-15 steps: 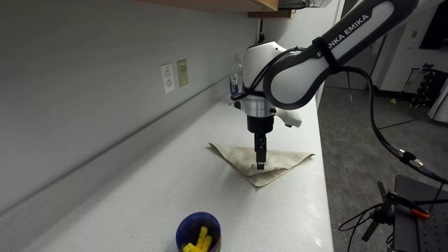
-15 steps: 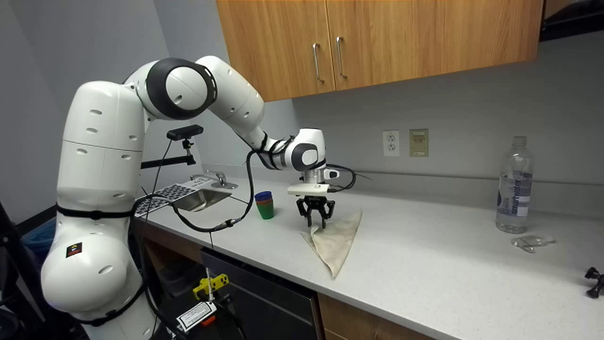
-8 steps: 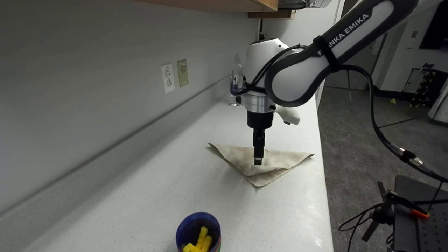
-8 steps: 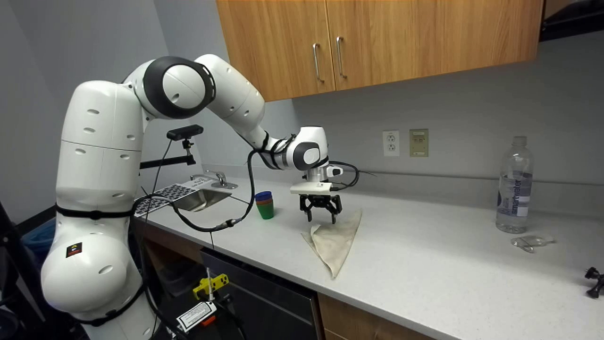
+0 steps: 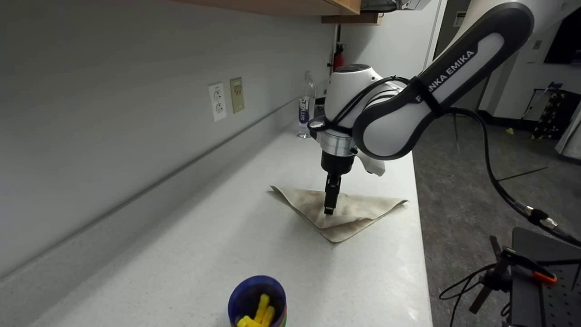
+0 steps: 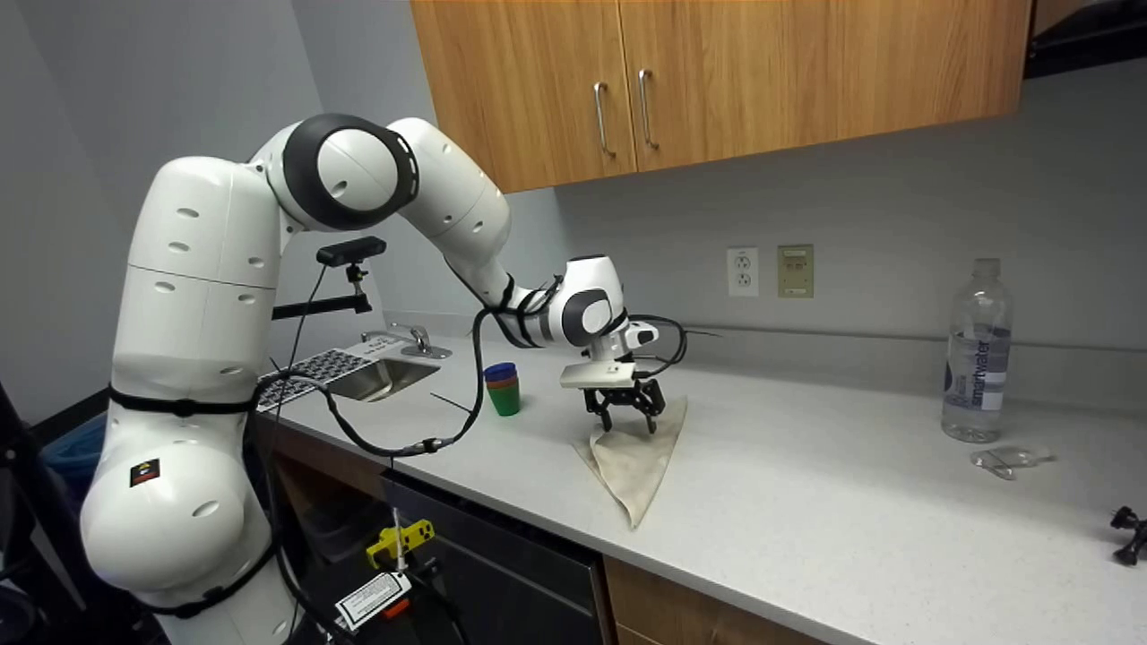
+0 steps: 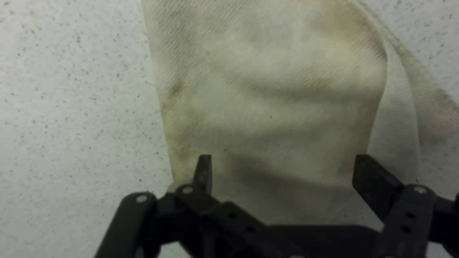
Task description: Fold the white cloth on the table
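The white cloth [image 5: 370,206] lies folded into a rough triangle on the white table [image 5: 181,263]. It is off-white with brownish stains, and it also shows in an exterior view [image 6: 632,475]. In the wrist view, the cloth [image 7: 272,107] has soft wrinkles and a layered, turned-over edge at the right. My gripper [image 6: 629,428] is open and tilted over the cloth's back part. In the wrist view, the gripper [image 7: 283,159] has its fingers wide apart with cloth surface beneath and between them. Nothing is pinched. I cannot tell whether the fingertips touch the cloth.
A stack of cups [image 6: 504,394], blue on top [image 5: 247,284], stands near the cloth with yellow pieces inside. A water bottle [image 6: 977,367] and a small clear item [image 6: 1013,460] stand farther along the table. A wall runs behind; a wooden cabinet [image 6: 717,81] hangs above.
The gripper has opened wider and risen off the cloth, then tilted and come down again slightly toward the bottle side. A small raised flap of cloth by the fingers has dropped. The rest of the cloth is unmoved.
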You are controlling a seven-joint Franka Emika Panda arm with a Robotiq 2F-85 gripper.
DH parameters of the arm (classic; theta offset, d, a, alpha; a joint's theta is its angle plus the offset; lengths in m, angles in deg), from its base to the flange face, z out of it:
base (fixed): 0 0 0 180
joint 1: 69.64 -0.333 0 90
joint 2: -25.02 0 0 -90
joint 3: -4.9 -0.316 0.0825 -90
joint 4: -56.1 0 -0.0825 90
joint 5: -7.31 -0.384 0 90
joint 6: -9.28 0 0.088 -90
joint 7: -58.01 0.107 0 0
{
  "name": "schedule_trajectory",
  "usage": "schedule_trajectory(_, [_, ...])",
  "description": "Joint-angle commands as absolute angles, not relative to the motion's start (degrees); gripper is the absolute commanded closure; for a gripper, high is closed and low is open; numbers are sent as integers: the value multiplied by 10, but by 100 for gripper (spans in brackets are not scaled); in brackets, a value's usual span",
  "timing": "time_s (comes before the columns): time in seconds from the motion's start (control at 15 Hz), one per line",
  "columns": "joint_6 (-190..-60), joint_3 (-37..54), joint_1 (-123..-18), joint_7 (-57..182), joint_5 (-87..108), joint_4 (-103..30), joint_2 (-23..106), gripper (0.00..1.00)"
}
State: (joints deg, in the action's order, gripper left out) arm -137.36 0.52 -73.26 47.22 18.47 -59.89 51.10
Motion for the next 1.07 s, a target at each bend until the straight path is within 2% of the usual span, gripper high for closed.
schedule_trajectory(0.0, [-1396,29,-753,510,211,-609,514,0])
schedule_trajectory(0.73, [-1350,24,-762,547,196,-626,482,0])
schedule_trajectory(1.0, [-1296,16,-759,548,184,-626,482,0])
